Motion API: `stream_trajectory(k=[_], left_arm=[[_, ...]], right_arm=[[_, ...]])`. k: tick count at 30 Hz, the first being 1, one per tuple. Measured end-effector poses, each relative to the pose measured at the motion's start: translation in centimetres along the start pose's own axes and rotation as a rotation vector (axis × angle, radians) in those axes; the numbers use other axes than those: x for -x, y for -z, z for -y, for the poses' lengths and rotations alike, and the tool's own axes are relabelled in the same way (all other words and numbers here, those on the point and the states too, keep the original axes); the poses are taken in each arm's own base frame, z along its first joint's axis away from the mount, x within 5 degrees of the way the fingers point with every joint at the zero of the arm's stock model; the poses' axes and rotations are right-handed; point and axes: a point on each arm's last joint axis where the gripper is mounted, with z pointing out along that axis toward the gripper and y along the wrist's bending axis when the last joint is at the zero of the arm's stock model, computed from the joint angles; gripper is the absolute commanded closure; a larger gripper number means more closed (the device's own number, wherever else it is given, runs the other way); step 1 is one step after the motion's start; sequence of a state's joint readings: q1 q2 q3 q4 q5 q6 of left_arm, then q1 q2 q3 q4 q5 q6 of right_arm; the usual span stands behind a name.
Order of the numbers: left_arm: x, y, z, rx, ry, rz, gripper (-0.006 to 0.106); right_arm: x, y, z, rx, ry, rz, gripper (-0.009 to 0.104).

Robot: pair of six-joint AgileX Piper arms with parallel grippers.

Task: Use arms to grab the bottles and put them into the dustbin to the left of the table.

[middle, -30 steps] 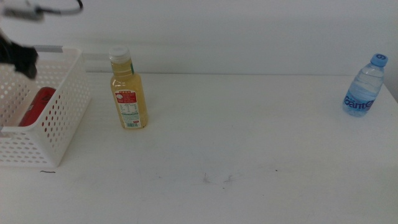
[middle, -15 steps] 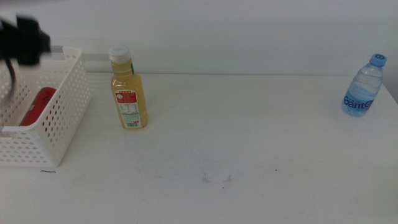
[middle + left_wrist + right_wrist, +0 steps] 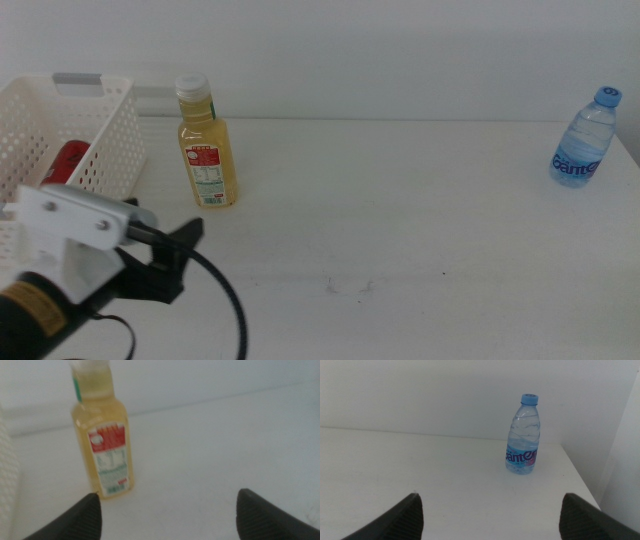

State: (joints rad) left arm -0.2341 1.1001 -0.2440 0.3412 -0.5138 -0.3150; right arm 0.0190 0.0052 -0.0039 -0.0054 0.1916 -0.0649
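With the red can [image 3: 64,166] lying in the dustbin [image 3: 108,128], the left gripper [image 3: 167,512] had swung out, jaws apart and empty, facing the juice bottle [image 3: 205,150] just beside the dustbin, next up.

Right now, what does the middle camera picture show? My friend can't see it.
A yellow juice bottle stands on a white table beside a white basket holding a red can. The left arm's claw is low in front, and a water bottle stands far right.

A plain white wall [image 3: 400,50] stands behind; a second white wall [image 3: 625,450] meets it at a corner.
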Motion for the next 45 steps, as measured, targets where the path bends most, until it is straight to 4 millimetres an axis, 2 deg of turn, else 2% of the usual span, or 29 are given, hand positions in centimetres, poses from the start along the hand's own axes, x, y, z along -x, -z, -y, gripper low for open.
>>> stream_trajectory(k=[9,19,25,41,45], left_arm=[[-3.5,-4.6,-1.2,0.049,0.047,-0.043,0.007],[-3.7,-11.8,-2.7,0.082,0.065,-0.041,0.007],[-4.1,-15.4,-3.5,0.109,0.072,-0.034,0.007],[-4.3,-21.8,-5.6,0.159,0.099,0.007,0.007],[-4.4,-22.5,-5.8,0.165,0.095,0.015,0.015]], right_arm=[[0.0,0.0,0.0,0.0,0.0,0.0,0.004],[0.0,0.0,0.0,0.001,-0.005,0.0,0.004],[0.0,0.0,0.0,0.001,-0.005,0.0,0.004],[0.0,0.0,0.0,0.001,-0.005,0.0,0.004],[0.0,0.0,0.0,0.0,0.0,0.0,0.004]])
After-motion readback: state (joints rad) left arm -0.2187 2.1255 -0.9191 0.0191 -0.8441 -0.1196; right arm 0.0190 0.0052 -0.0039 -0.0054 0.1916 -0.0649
